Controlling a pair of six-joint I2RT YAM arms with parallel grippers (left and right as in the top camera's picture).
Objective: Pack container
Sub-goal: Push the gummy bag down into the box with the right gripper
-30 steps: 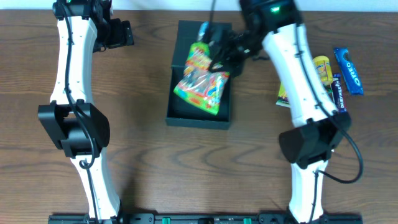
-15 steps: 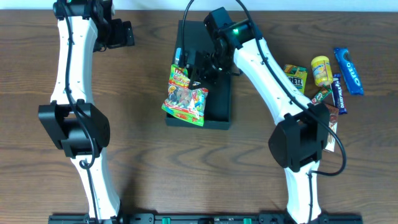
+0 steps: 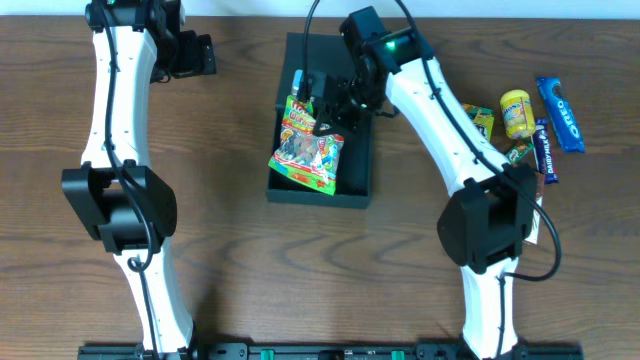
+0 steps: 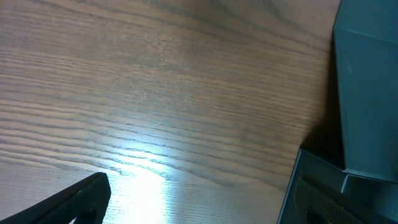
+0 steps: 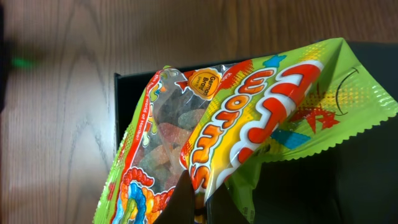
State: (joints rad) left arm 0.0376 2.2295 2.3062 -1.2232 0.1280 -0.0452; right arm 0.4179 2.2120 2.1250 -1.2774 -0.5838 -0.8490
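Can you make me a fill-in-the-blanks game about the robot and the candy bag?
1. The big word on the candy bag is ____.
2. The ____ arm's fingers pinch the bag over the container.
3. The left gripper is ____ and holds nothing.
4. The blue Oreo pack lies on the ____, outside the container.
Missing words: Worms; right; open; table.
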